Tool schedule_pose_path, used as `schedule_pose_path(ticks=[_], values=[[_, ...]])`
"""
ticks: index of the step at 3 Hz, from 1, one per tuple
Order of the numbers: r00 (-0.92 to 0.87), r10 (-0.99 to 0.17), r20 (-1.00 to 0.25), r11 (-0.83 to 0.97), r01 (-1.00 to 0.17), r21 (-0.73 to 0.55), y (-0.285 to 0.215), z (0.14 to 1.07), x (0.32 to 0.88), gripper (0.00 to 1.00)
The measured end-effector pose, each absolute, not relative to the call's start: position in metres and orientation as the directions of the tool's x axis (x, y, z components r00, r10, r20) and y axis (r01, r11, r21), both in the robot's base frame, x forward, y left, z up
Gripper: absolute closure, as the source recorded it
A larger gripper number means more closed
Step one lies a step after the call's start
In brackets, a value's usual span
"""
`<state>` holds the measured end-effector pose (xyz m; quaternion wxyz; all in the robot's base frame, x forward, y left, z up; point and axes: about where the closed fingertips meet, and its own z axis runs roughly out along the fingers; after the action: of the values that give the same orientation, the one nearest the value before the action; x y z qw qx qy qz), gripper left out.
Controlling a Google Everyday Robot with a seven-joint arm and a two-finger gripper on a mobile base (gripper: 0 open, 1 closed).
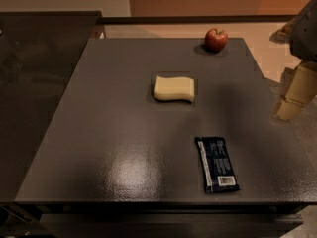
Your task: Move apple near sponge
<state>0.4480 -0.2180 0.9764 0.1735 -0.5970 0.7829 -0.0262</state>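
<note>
- The apple is sitting upright at the far edge of the dark table, towards its far right corner, with its stem pointing up.
- The gripper is hanging off the right side of the table, beyond the table's edge and nearer the camera than the apple. The two are well apart and are not touching.
- The sponge is lying flat in the far half of the table, about midway across. It is to the left of the apple and nearer the camera, with bare table between them (the apple is casting a small shadow on its own spot only).
- A dark blue wrapper is lying flat in the near right part of the table, its long side running away from the camera. It is apart from both the sponge and the apple.
- The right border of the view is cutting off the gripper, so only a tan, blocky part is showing. The gripper is open.
- The arm is entering from the upper right border as a dark grey mass, mostly out of view. The tan part below it is slanting down and to the left, its lower end hanging over the floor just beside the table's right edge.
</note>
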Motion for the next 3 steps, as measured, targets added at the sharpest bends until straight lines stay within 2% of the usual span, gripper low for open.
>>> schedule_pose_path(ticks=[1, 3], values=[[-0.235, -0.928, -0.291, 0.308, -0.921, -0.240, -0.222, 0.966, 0.470, 0.00], [-0.278, -0.863, -0.421, 0.394, -0.893, -0.217, -0.224, 1.018, 0.502, 0.00]])
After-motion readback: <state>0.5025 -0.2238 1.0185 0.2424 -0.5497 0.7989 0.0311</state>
